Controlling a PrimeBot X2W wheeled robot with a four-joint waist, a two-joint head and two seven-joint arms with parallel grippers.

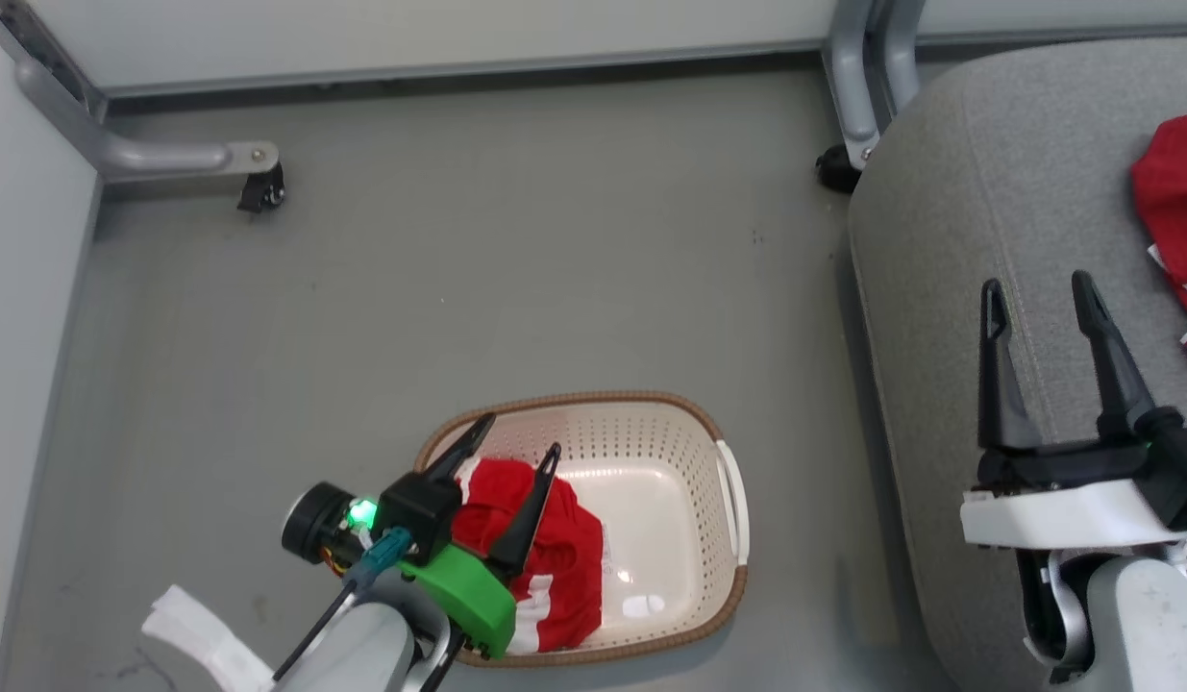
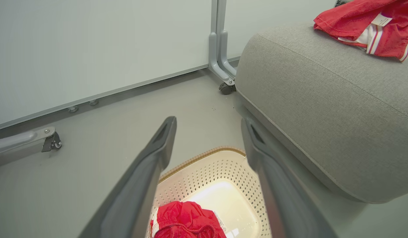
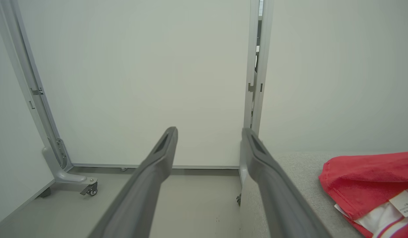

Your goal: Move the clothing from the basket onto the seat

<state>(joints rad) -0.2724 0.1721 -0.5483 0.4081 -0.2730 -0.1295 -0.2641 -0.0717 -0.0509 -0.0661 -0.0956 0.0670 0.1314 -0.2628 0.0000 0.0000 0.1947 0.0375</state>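
On the grey floor [image 1: 458,269], at its far left edge, a partition foot [image 1: 189,159] with a caster stood well apart from the work. Right of it and nearer the robot, the left gripper [image 1: 521,432] hung over the left end of the basket [image 1: 651,432]. Its fingers were spread wide with nothing between them, and they slanted over the red garment [image 1: 555,557]. That garment lay bunched against the basket's left wall, white stripes showing at its near edge. In the left wrist view the fabric sat low between the finger roots and looked clear of them, though contact could not be ruled out. Judgement: the wide spread suited a soft heap, open enough to take a thick fold once lowered. The basket's right half was bare down to its pale bottom. The basket stood near the left edge of the seat [image 1: 987,192], a strip of floor between them, likely set close so the carry would be short. Over the seat's near left part the right gripper [image 1: 1037,281] hovered, fingers wide and empty, pointing toward the far wall. It was probably held there to stay out of the left arm's way. At the seat's right edge lay the second garment [image 1: 1174,202], crumpled, with a white label visible in the wrist views. Judgement: half done, with one piece on the seat and one to lift from the basket.
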